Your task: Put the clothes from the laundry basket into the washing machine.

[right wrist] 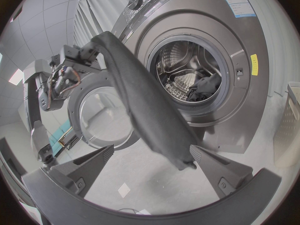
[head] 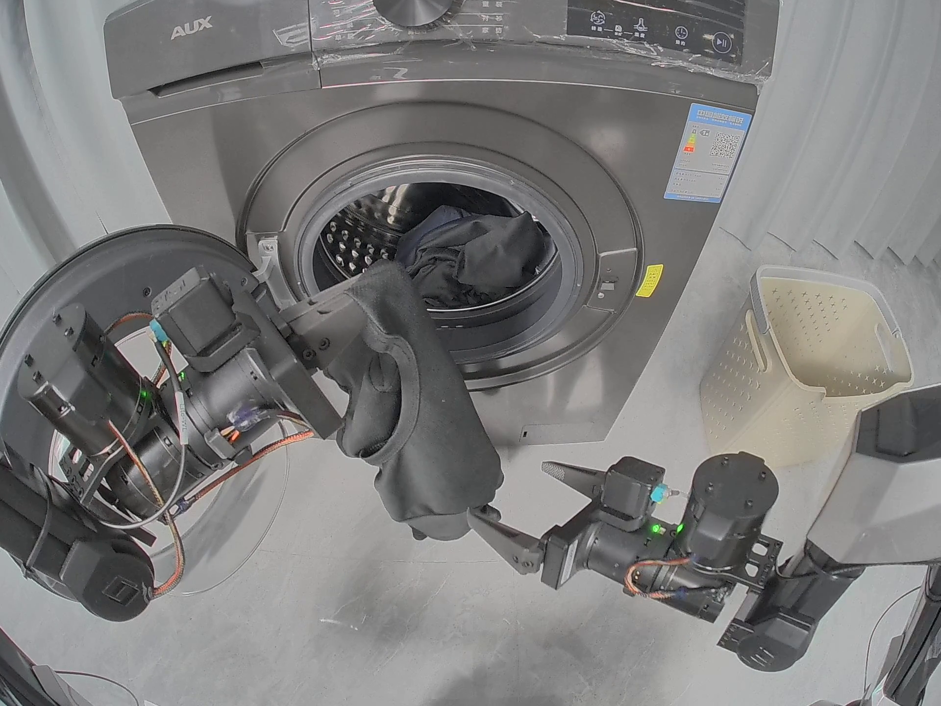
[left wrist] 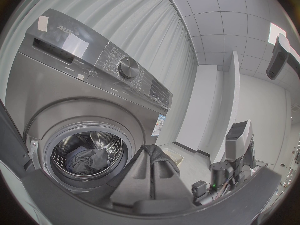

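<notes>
My left gripper point(head: 361, 301) is shut on a dark garment point(head: 423, 424), held just outside the lower left of the washing machine's point(head: 588, 149) open drum. The cloth drapes over the fingers point(left wrist: 137, 175) and hangs down towards the floor. My right gripper point(head: 510, 490) stands open low in front of the machine. The garment's bottom end point(right wrist: 184, 161) hangs beside one of its fingertips point(right wrist: 195, 150). More dark clothes point(head: 470, 252) lie inside the drum. The cream laundry basket point(head: 814, 365) stands on the floor right of the machine, and no clothes show in it.
The machine's round door point(head: 108, 267) is swung fully open on the left, behind my left arm. Pale curtains hang behind and beside the machine. Bare grey floor point(head: 323, 590) stretches in front of it.
</notes>
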Motion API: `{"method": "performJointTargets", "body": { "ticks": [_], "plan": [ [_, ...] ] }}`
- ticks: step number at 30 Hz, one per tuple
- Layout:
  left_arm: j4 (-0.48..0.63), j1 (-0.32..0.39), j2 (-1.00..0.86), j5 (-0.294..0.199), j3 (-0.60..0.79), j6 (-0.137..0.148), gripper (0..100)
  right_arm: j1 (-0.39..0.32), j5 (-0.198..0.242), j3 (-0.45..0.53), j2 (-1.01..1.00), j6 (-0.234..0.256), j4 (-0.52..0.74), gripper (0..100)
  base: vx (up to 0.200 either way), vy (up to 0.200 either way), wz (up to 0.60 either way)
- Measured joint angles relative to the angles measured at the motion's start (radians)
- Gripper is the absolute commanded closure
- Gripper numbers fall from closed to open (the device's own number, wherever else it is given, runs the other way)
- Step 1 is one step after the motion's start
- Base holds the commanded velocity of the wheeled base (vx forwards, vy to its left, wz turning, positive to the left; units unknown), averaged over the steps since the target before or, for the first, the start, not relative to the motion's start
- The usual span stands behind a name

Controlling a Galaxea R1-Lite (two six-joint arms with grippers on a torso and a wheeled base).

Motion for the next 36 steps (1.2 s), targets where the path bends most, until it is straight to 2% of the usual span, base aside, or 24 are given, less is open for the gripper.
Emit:
{"method": "performJointTargets", "body": {
  "ticks": [4,8,16,25,36],
  "plan": [
    [0.000,-0.011,-0.002,-0.001,0.000,-0.001,100,-0.042,0.026,-0.073,0.055,-0.021,0.000,0,0.000,0.000,0.00],
    [0.000,-0.015,-0.006,-0.001,-0.006,-0.001,100,-0.053,0.038,-0.113,0.102,-0.025,0.001,0,0.000,0.000,0.00],
    [-0.002,-0.019,-0.017,-0.009,-0.009,-0.002,100,-0.052,0.040,-0.200,0.192,-0.027,0.001,0,0.000,0.000,0.00],
    [-0.002,-0.030,-0.035,-0.013,-0.009,-0.005,100,-0.048,0.037,-0.392,0.296,-0.027,0.000,0,0.000,0.000,0.00],
    [-0.002,-0.034,-0.042,-0.013,-0.011,-0.005,100,-0.065,0.037,-0.530,0.402,-0.030,0.002,0,0.000,0.000,0.00]
  ]
}}
